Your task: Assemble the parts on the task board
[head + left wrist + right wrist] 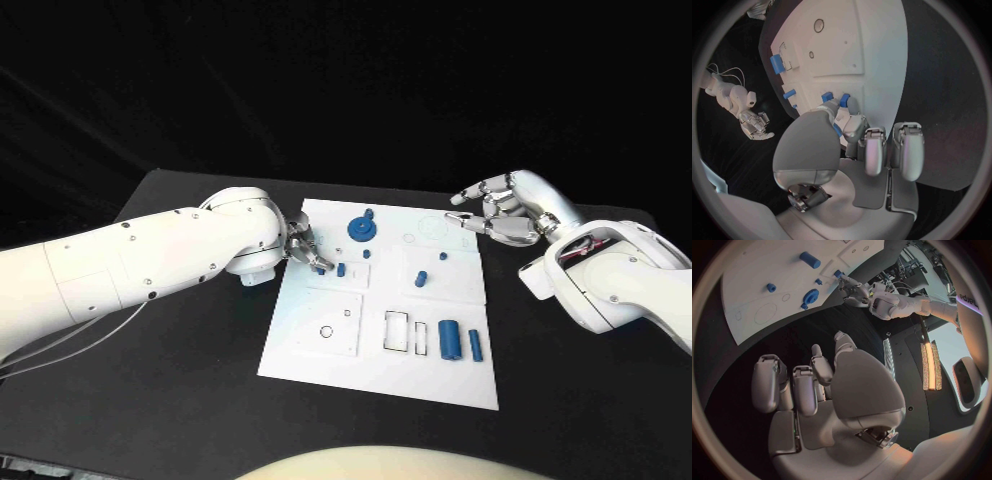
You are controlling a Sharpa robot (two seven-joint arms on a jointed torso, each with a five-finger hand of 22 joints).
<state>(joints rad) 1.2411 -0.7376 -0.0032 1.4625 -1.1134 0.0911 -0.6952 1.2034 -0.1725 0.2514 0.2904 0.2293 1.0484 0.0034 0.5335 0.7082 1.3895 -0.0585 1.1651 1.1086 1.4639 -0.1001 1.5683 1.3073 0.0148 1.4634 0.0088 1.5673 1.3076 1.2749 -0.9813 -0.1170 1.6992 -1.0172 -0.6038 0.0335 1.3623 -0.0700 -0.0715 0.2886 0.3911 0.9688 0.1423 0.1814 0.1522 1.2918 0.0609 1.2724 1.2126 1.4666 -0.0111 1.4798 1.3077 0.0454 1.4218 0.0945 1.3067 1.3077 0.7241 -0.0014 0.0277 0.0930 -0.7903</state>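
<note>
Here, seen from above, a white board (378,340) lies in the middle of a black worktop (173,400), with small blue parts on it.

The left hand (306,252) reaches over the board's left edge near its far end. Its fingertips are close together just above a small blue peg (320,268), which still stands on the board. Just beside it, another blue peg (340,269) stands on the board, and the wrist view shows two blue pieces close together at the fingertips.

The right hand (500,212) hovers above the board's far right corner. Its fingers are loosely curled and apart, and it holds nothing; its wrist view shows the palm empty (817,390) above the dark worktop.

Elsewhere on the board: a round blue gear-like part (362,231) with a small knob sits near the far edge. A short blue peg (421,279) stands near the middle, with a tiny blue piece (441,257) just beyond it. Two blue cylinders lie side by side near the right edge toward the front, a thicker one (451,340) and a thinner one (475,344). Outlined slots and a small ring marking show on the near half.
</note>
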